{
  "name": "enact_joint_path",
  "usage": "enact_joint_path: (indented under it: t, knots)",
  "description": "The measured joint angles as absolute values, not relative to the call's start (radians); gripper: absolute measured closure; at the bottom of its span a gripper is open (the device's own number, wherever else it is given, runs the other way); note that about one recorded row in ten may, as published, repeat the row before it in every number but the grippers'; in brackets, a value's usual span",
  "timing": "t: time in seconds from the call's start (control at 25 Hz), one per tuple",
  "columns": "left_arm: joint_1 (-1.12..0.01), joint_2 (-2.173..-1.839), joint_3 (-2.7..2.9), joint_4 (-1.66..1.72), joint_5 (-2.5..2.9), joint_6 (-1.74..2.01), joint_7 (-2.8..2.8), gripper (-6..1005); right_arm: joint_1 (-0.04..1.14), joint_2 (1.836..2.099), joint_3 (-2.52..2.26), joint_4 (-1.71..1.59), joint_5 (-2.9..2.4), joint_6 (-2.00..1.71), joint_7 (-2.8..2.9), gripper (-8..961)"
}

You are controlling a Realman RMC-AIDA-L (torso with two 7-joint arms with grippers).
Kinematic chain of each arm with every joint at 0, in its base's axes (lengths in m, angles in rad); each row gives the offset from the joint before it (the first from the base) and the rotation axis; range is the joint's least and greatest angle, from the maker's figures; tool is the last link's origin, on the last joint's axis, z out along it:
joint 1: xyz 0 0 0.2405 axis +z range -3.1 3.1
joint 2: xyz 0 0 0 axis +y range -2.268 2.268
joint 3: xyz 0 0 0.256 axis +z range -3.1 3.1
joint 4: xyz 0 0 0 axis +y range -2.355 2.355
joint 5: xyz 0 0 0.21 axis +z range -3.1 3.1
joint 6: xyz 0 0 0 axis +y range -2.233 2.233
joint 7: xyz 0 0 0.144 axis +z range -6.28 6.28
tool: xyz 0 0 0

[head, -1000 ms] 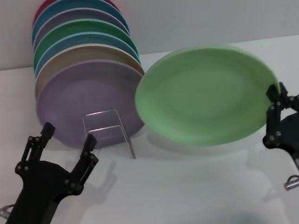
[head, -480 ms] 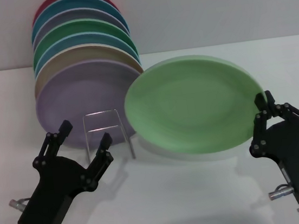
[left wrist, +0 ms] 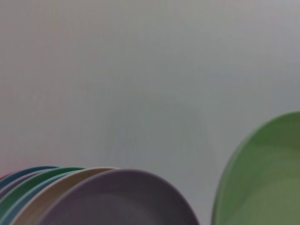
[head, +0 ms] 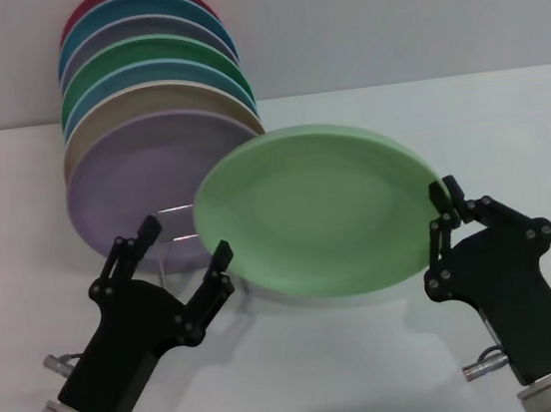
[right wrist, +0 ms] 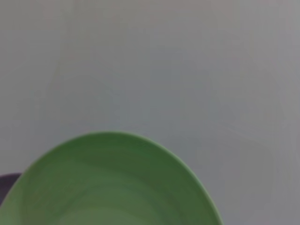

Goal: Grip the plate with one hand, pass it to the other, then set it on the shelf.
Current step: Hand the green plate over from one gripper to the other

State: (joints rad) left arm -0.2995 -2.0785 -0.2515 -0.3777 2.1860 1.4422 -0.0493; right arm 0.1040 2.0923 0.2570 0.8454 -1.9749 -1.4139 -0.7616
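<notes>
Both arms have moved inward over the last second, carrying the plate (head: 316, 211) leftward until it overlaps the front of the shelf.

White worktop (head: 508, 137) fills the head view, with a grey wall behind it. Near its back left corner stands a row of upright coloured plates (head: 156, 90), the frontmost a lilac plate (head: 133, 188).

In front of that row, near the middle of the worktop, the light mint-green plate hangs in the air, tilted so its face shows, its long axis running left to right. Its left rim hides much of the shelf (head: 174, 240), the thin wire rack, whose front loop shows just beside that rim.

The right gripper (head: 441, 208) is clamped on the plate's right rim, fingers closed over the edge, and carries it alone.

The left gripper (head: 175, 246) sits at the plate's left rim with fingers spread apart, holding nothing. One fingertip (head: 223, 251) lies right at the rim; the other is nearer the lilac plate. Whether the rim is yet between them cannot be told.

By my reading, the handover is about to happen: the plate lies directly to the right of the left fingers, which must close on the near rim before the right lets go.
</notes>
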Motion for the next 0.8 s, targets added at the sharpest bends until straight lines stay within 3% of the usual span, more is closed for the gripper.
enact_joint_path:
  t: [0.8]
  knots:
    - [-0.319,-2.078,-0.252,-0.366,2.177,1.409,-0.057,317,0.121,2.092,0.225,0.850,-1.974,-1.391,-0.768,933]
